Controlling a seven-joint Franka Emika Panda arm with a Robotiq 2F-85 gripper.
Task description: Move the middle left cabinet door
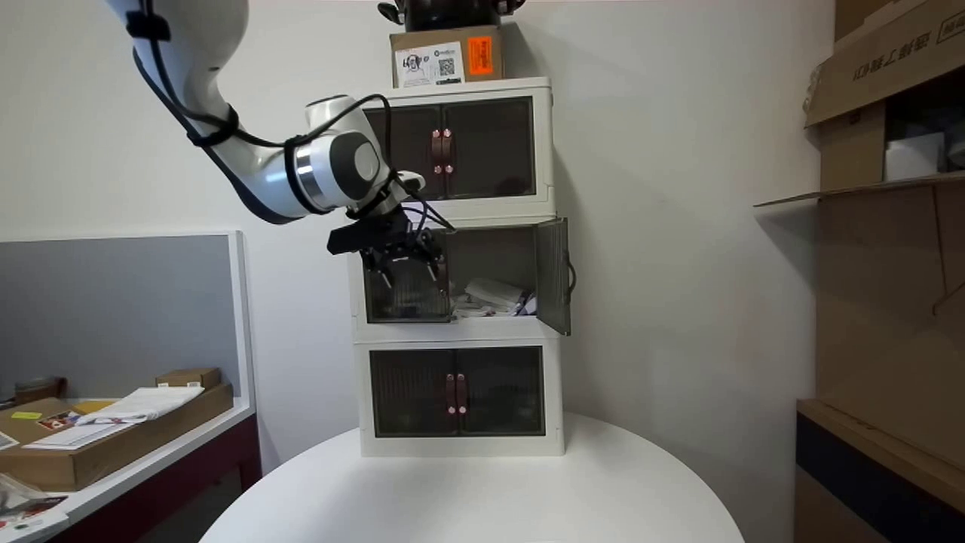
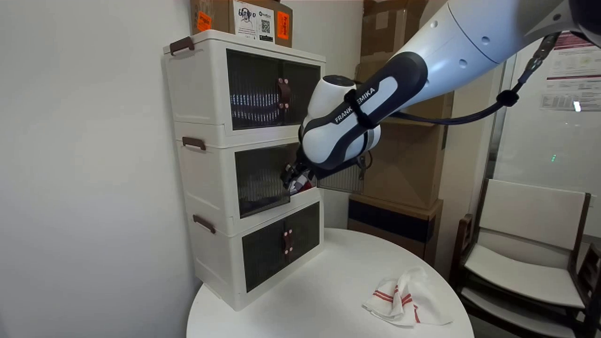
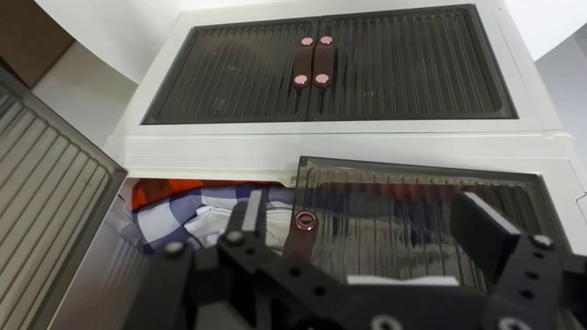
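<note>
Pincer [image 3: 367, 220]: tips spread apart, clamped on nothing; brown strap handle [image 3: 300, 243] just beside one tip, touch uncertain; likely soft, flexible, best hold; middle left cabinet door [image 2: 260, 180] in front of pincer, seemingly slightly ajar; judged light, stiff, easy on hinge; ribbed pane [image 3: 390, 238] probably slick, perhaps brittle; free edge offers fallback grip; farthest from pincer, checkered cloth [image 3: 167, 224] inside.

Middle left cabinet door [image 2: 261, 180]: roughly square, dark, see-through ribbed pane, smooth dark rim
Handle [image 3: 301, 240]: brown strap, pinkish stud, at the free edge
Swing: upright, slightly ajar, free edge angled outward
Place: above the far edge of the round white table [image 1: 467, 501], left of its middle in an exterior view
</note>
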